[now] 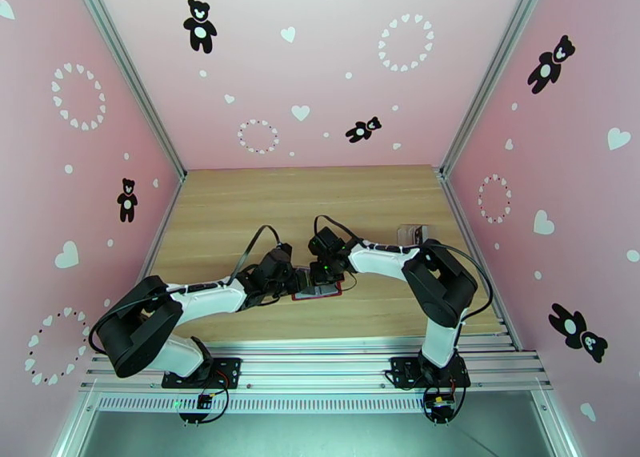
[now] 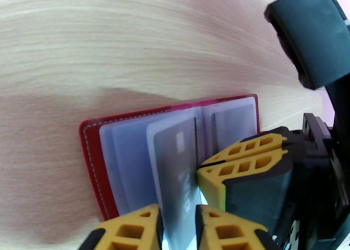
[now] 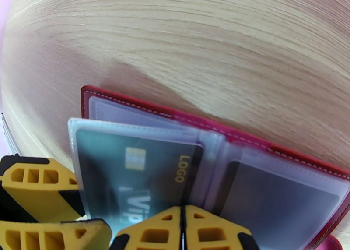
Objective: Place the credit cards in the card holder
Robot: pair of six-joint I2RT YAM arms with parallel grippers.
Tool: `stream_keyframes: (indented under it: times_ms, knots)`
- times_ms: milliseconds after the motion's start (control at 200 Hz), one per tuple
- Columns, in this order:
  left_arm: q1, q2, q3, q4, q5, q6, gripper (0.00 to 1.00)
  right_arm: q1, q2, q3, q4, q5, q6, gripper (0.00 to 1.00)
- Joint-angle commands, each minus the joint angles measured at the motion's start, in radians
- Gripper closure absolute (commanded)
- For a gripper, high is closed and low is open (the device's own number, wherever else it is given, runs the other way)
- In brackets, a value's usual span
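The left gripper (image 2: 177,230) is open around a grey card (image 2: 175,176), whose far end sits inside a raised clear pocket (image 3: 87,135). The right gripper (image 3: 183,223), jaws pressed together, sits just beside it. The red card holder (image 2: 92,159) lies open on the wooden table (image 2: 131,36), between both arms.

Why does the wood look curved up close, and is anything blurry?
Left wrist view: wide lens bows the table grain, shadow beside the card holder; right wrist view: same bowing, credit card hazy behind its sleeve; top external view: evenly lit.
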Motion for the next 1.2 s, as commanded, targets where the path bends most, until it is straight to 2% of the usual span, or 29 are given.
stream_keyframes:
  times_ms: [0,130,265,751,976,1191]
  knots:
    - [-0.014,0.001,0.025,0.003,0.023,0.002,0.74,0.007,0.023,-0.013,-0.014,-0.008,0.006,0.9]
    - [-0.019,0.007,0.027,0.019,0.033,-0.005,0.74,0.007,-0.004,-0.024,-0.002,-0.017,0.015,0.89]
    - [-0.022,0.001,0.032,0.018,0.033,-0.004,0.74,0.007,-0.045,-0.031,-0.002,-0.017,0.017,0.8]
    - [-0.043,0.012,0.094,-0.009,0.039,0.01,0.73,-0.031,-0.17,-0.067,-0.071,0.044,-0.009,0.76]
    - [-0.061,0.056,0.135,-0.007,0.042,0.01,0.73,-0.077,-0.219,-0.102,-0.1,0.086,-0.025,0.76]
    - [-0.07,0.113,0.197,-0.015,0.046,0.021,0.73,-0.183,-0.331,-0.179,-0.12,0.105,-0.042,0.74]
